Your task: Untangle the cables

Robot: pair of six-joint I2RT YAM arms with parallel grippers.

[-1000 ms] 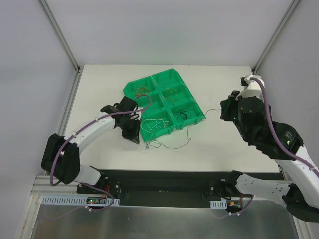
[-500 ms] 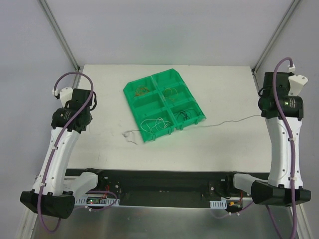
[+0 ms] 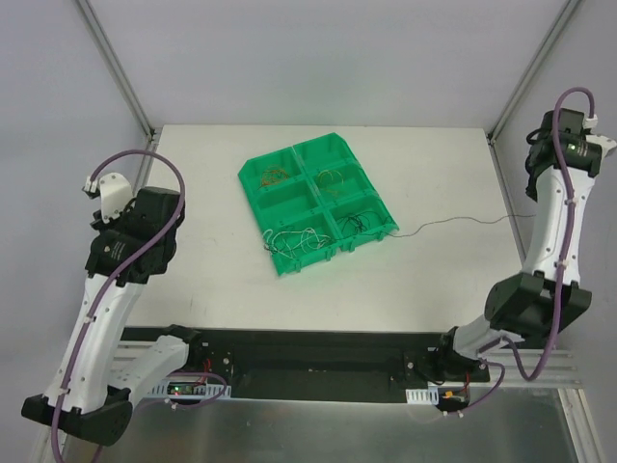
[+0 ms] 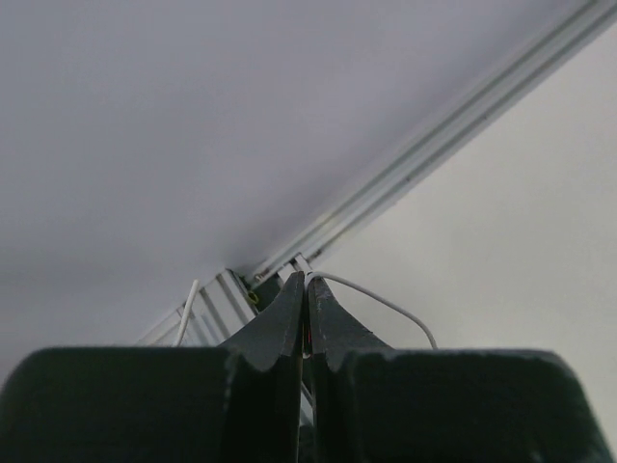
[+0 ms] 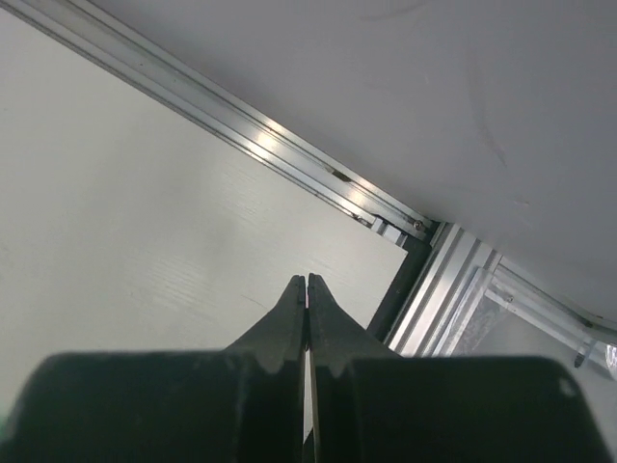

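Cables (image 3: 299, 238), hair-thin, curly, mostly in green tray (image 3: 287, 200)

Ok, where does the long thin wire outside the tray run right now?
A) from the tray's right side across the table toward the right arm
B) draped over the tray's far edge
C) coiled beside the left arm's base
A: in the top view the thin wire leaves the right side of the green tray and stretches over the table toward the right arm.

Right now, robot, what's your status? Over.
Left gripper shut on a white wire. Right gripper shut on a dark wire. Dark wire stretched from green tray toward right arm; other wires in tray. Nothing in the way.
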